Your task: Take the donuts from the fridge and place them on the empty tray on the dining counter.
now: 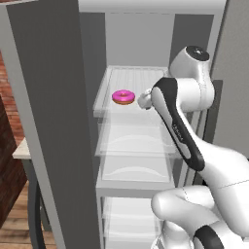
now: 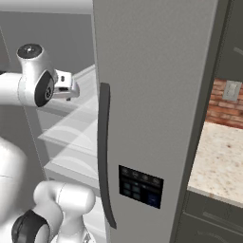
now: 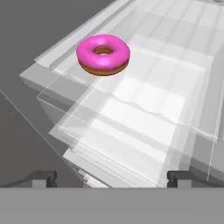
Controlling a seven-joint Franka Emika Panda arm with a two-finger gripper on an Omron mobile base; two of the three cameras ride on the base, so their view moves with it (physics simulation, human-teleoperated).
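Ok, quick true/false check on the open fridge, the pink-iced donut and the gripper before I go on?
1. The tall light-grey fridge stands open. True.
2. The pink-iced ring donut lies on a clear glass shelf. True.
3. The two-finger gripper is shut on the donut. False: its fingertips stand wide apart, short of the donut.
4. The donut sits in a blue tray. False: it lies bare on the shelf.

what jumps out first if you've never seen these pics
The pink-iced donut catches the eye first, sitting alone near the front of a clear glass shelf in the open fridge. Next comes the white arm reaching in beside it, its pincer open. In the right base view, the grey fridge door with its long dark handle dominates.
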